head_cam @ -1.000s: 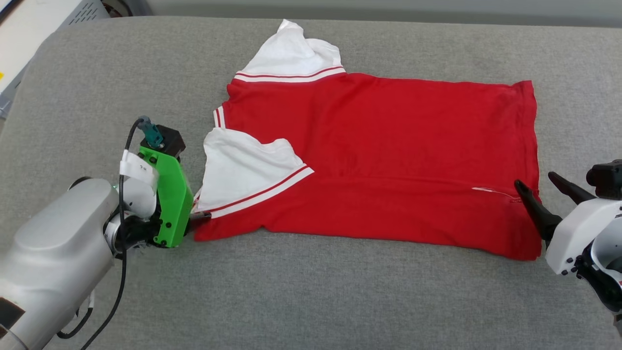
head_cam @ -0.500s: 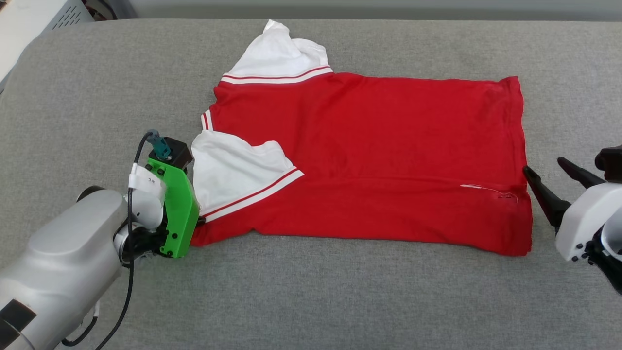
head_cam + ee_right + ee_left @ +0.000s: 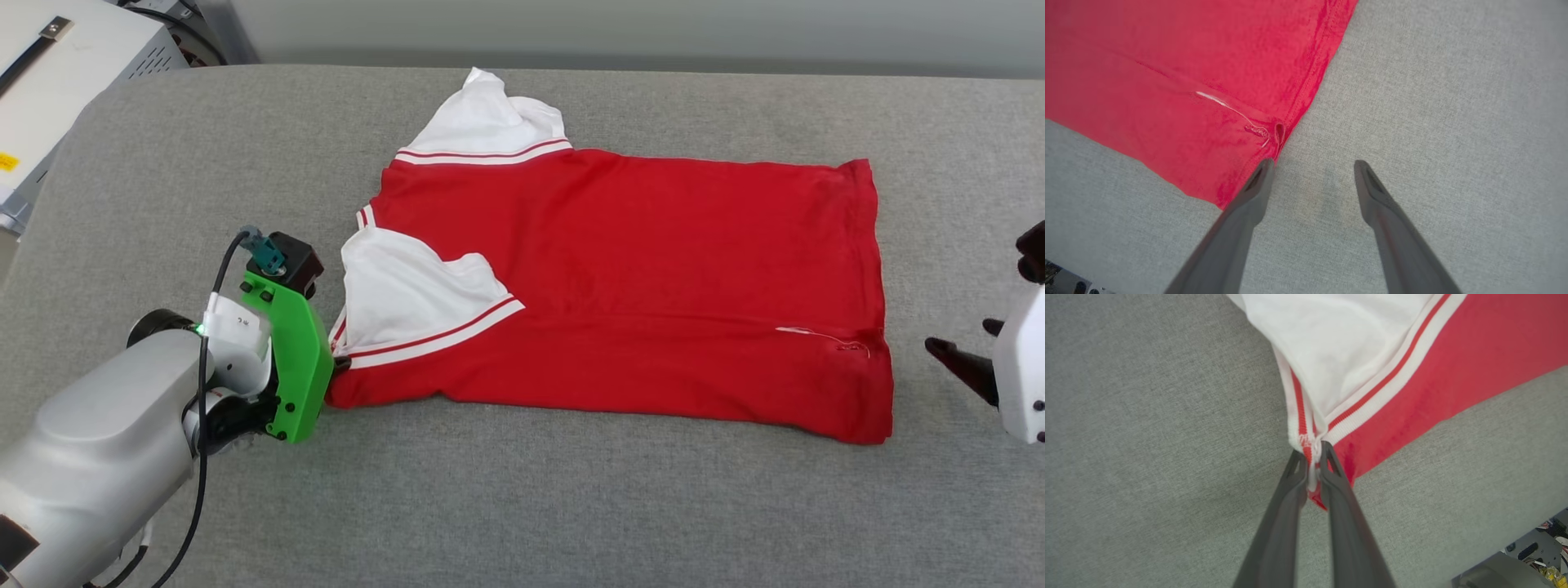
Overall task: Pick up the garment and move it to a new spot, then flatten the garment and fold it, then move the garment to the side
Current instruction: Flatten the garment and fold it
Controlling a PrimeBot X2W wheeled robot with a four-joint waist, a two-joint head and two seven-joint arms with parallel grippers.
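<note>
While the red white-sleeved fabric T-shirt point(image 3: 637, 269) lies flat on the grey counter point(image 3: 522, 506), left gripper point(image 3: 1312, 457), spread a second ago, now pinches its striped trim point(image 3: 1300, 428); right gripper point(image 3: 1312, 171), still spread, has backed off the hem point(image 3: 1310, 90).

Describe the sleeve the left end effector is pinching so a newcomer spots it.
On the grey surface lies the red garment, sleeved end toward the left end effector. Of its two white sleeves, it's the near sleeve, folded over the red body; the far sleeve sticks out onto the grey.
</note>
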